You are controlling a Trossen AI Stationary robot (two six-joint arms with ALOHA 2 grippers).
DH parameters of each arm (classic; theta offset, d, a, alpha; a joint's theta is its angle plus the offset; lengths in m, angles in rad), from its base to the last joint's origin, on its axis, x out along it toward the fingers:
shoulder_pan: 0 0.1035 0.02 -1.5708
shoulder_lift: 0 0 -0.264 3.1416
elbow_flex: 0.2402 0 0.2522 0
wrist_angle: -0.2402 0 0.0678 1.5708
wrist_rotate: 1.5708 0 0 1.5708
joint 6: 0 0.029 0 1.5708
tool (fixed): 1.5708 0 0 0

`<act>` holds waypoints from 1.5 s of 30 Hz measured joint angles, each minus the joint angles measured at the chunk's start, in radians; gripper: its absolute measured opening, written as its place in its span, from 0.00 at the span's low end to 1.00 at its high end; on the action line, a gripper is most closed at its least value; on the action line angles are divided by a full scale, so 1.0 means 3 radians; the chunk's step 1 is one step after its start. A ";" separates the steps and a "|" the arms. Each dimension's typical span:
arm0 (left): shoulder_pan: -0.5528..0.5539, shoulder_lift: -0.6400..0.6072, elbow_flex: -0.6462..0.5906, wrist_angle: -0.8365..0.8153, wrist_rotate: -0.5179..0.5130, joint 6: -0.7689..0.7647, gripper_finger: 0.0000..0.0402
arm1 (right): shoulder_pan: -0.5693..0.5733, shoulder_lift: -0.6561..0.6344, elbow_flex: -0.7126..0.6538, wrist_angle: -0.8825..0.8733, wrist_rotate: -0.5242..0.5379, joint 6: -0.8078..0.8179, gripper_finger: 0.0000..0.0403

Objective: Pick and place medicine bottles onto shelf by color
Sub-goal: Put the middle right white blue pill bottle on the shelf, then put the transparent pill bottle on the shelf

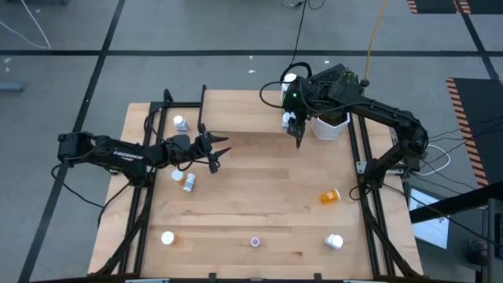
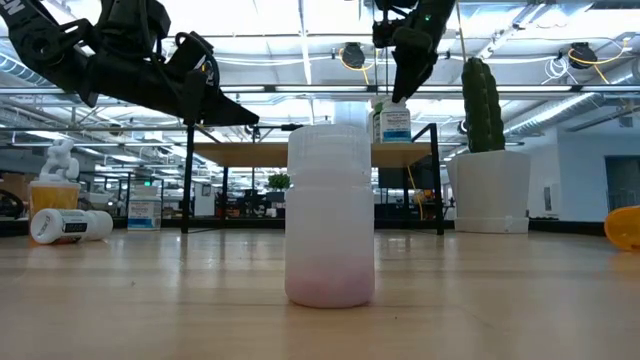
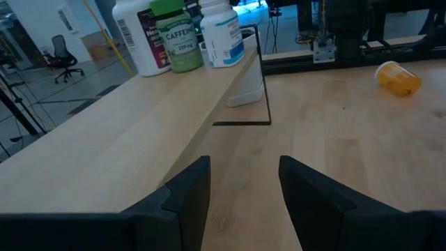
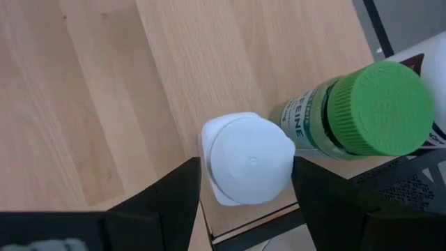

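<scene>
Right gripper (image 4: 244,185) straddles the white-capped bottle (image 4: 247,160) on the shelf's (image 3: 118,150) far end, jaws apart; lifting off-centre might topple it into the green bottle (image 4: 355,111). Left gripper (image 3: 244,192) waits open.

cut off: orange bottle (image 2: 626,227) at low view's edge — too small: purple-topped bottle's (image 1: 255,241) label | hidden: shelf (image 4: 237,226) legs

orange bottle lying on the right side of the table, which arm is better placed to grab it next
Right, probably. The orange bottle lies near the right arm's base; the right pincer is above the shelf, jaws open around a white bottle. The left pincer, open, is across the table.
</scene>
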 joint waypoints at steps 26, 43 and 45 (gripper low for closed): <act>0.0000 0.0000 0.0000 0.0003 0.0000 -0.0005 0.44 | 0.0541 -0.0992 -0.0803 0.0665 0.0093 0.0123 0.54; 0.0002 0.0000 0.0000 -0.0055 -0.0005 -0.0023 0.44 | 0.1314 -0.1723 -0.2853 0.2503 0.0267 0.0666 0.54; 0.0009 0.0000 0.0000 -0.0054 -0.0021 -0.0022 0.44 | 0.1369 -0.1721 -0.3014 0.2752 0.0262 0.0703 0.54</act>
